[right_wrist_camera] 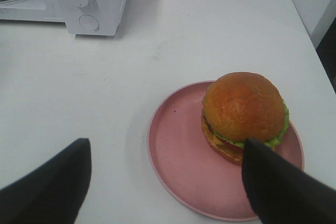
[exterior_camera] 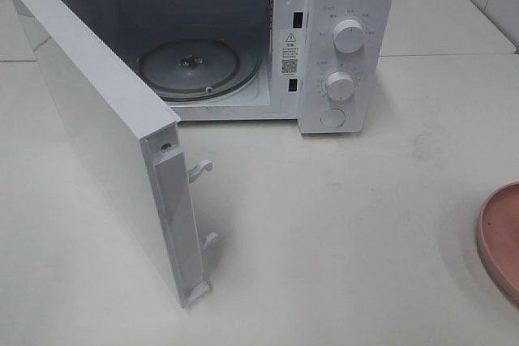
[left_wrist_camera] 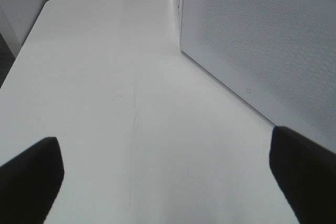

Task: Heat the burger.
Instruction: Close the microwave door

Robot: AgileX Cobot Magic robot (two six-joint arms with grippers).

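Fingers [right_wrist_camera: 47, 187] of the right gripper [right_wrist_camera: 165, 182] stand wide apart with nothing between them, hovering above the near rim of the pink plate [right_wrist_camera: 178, 150], which suggests an approach to a pick rather than a hold. The burger [right_wrist_camera: 244, 115] sits on that plate, off-centre toward one side, bun up and lettuce showing at its edge; one dark finger overlaps its lower edge in the wrist view, but I cannot tell whether it touches. The plate lies on the white worktop [right_wrist_camera: 105, 93], well apart from the microwave [exterior_camera: 340, 46], and in the high view only its rim [exterior_camera: 496, 237] shows at the right edge, so the burger itself is out of that picture. The left gripper [left_wrist_camera: 165, 174] is likewise spread open and empty, high over bare worktop beside the outer face of the door [left_wrist_camera: 262, 45], probably parked there so it stays clear of the right arm's path. Farther on, the door [exterior_camera: 105, 135] is swung fully out to the left, latch hooks facing the camera, leaving the cavity open. Inside, the glass turntable [exterior_camera: 195, 66] lies bare, ready to take the food. Beyond the opening, the two dials [exterior_camera: 349, 36] and the round button wait for the heating step, which judging by the layout is still some way off.
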